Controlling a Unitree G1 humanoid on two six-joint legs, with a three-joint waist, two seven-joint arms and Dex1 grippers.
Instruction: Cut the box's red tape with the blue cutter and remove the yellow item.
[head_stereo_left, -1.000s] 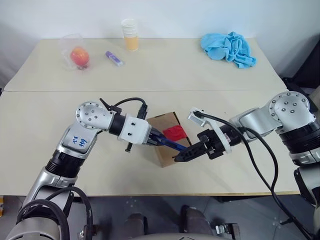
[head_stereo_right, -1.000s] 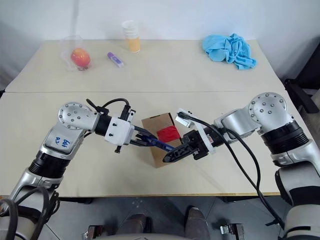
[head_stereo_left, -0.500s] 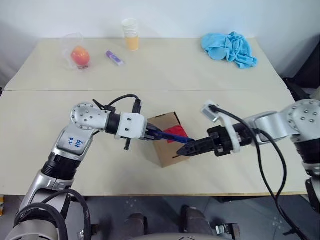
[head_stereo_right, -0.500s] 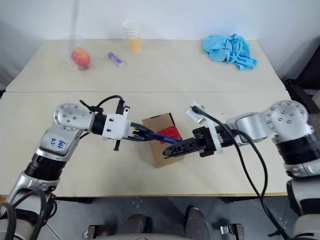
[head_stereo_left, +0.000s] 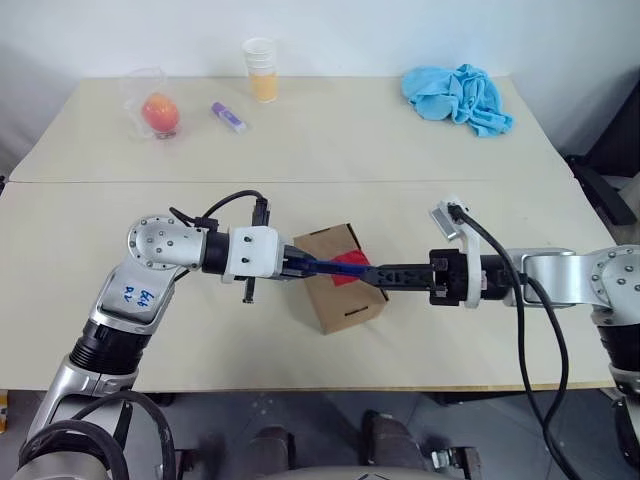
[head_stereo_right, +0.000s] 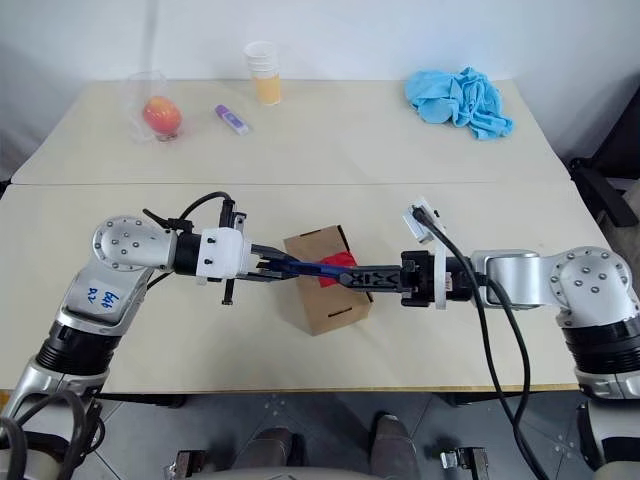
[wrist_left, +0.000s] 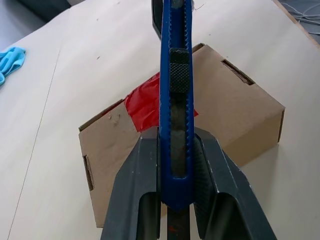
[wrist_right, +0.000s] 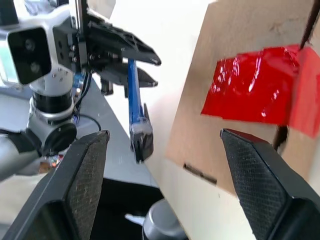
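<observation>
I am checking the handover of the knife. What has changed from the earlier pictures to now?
The right gripper has opened, let go of the blue cutter's end, and swung from slanting to level beside the box. The left gripper keeps holding the cutter over the red tape. The box stayed closed.

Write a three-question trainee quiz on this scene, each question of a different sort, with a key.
1. True or false: the left gripper holds the blue cutter.
2. The red tape lies on: A) the box, B) the blue cloth, C) the paper cups.
3. Fill in: the right gripper's jaws stand ____.

Key:
1. True; its jaws clamp the cutter's handle, which points over the box.
2. A; across the top seam.
3. Open, set wide apart facing the box.
</observation>
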